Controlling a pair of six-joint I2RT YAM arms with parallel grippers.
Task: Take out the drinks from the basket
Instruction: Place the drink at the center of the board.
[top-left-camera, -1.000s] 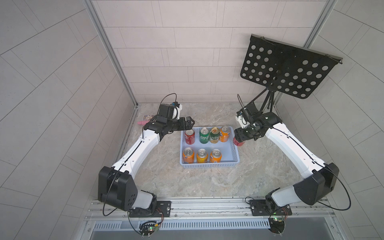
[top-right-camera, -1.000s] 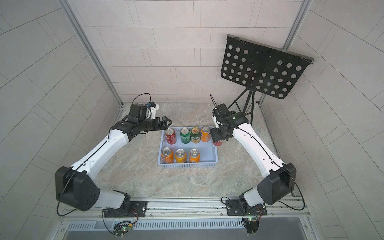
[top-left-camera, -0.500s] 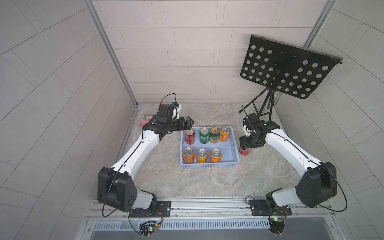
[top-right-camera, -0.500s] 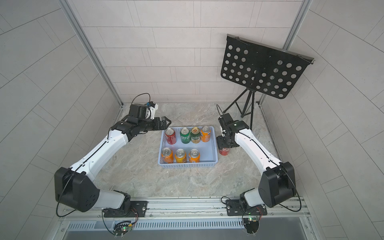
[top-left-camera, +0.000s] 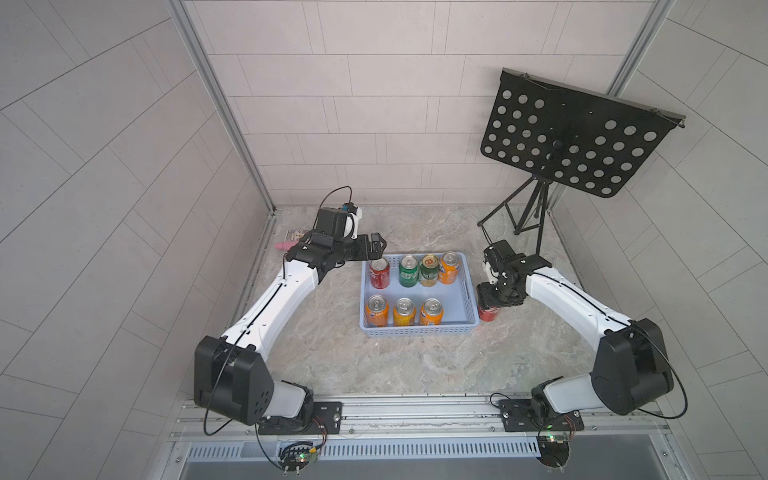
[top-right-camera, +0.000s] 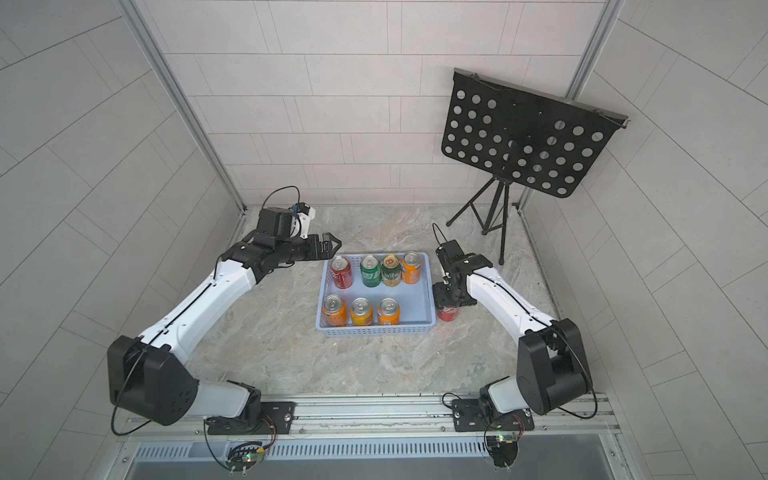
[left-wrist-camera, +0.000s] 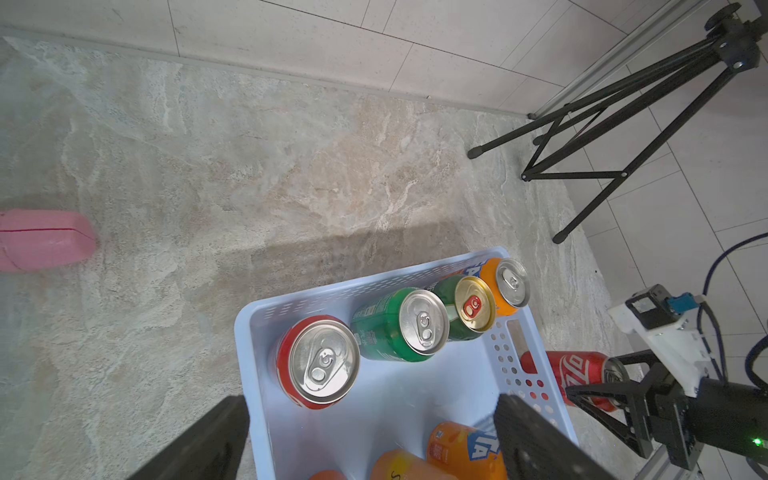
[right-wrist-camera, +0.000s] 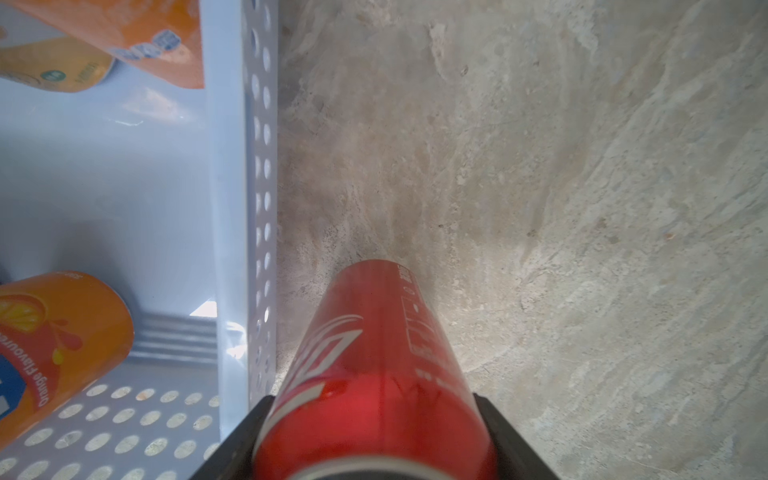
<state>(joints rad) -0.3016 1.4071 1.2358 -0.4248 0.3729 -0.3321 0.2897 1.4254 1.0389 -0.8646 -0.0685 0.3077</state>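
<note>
The pale blue basket (top-left-camera: 419, 331) holds several drinks: a red can (top-left-camera: 379, 272), two green cans (top-left-camera: 408, 270) and an orange one (top-left-camera: 449, 267) in the back row, and three orange cans (top-left-camera: 404, 311) in front. My right gripper (top-left-camera: 490, 301) is shut from above on another red can (top-left-camera: 488, 313), upright just outside the basket's right wall. That can's (right-wrist-camera: 370, 353) base is at or just above the tabletop. My left gripper (top-left-camera: 376, 245) hovers open and empty over the basket's back left corner, above the red can (left-wrist-camera: 318, 361).
A pink wand-shaped object (top-left-camera: 284, 246) lies at the back left behind my left arm. A black perforated music stand (top-left-camera: 577, 141) on tripod legs (top-left-camera: 519, 216) stands at the back right. Tiled walls close in the marbled tabletop on three sides.
My right gripper has carried the red can from beside the basket's back right corner forward and down along the right wall. The left arm has stayed still.
</note>
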